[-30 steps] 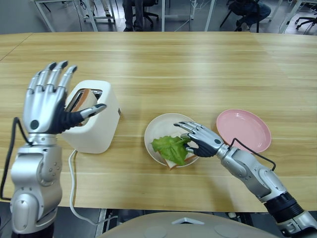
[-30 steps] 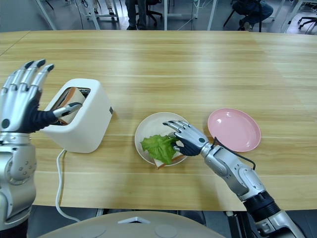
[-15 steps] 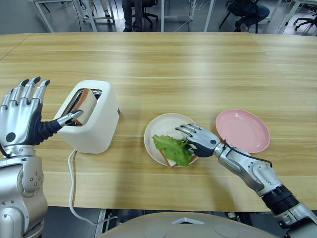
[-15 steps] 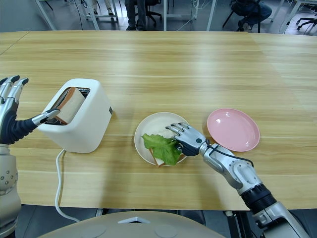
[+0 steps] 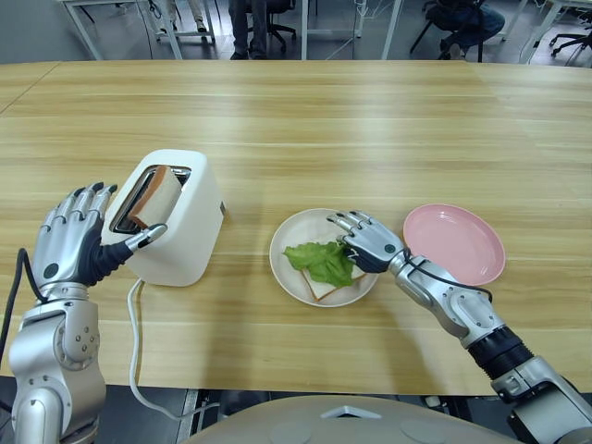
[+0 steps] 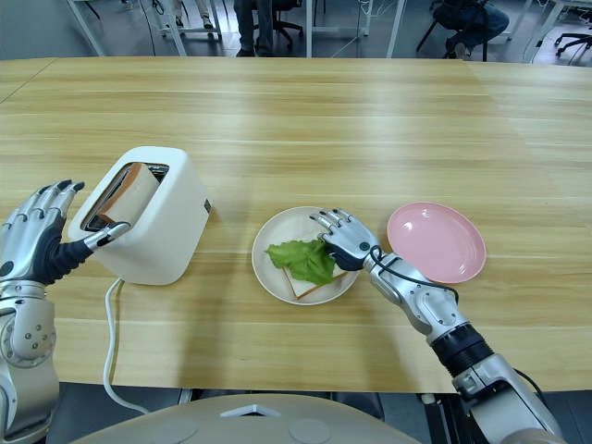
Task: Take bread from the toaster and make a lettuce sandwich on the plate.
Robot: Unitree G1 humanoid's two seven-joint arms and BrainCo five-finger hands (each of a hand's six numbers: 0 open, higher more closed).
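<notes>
Two bread slices: one in the toaster (image 5: 190, 236), one under lettuce (image 5: 317, 260) on the cream plate (image 5: 305, 227).
One slice (image 5: 157, 192) stands upright in the white toaster's slot. The left hand (image 5: 67, 242) is just beside the toaster's left side, its fingers spread and holding nothing. On the cream plate the lettuce lies on the other slice (image 5: 326, 289). The right hand (image 5: 367, 243) rests at the leaf's right edge; I cannot tell whether it grips or merely touches. A pink plate (image 5: 455, 242) sits just right of the cream one.
</notes>
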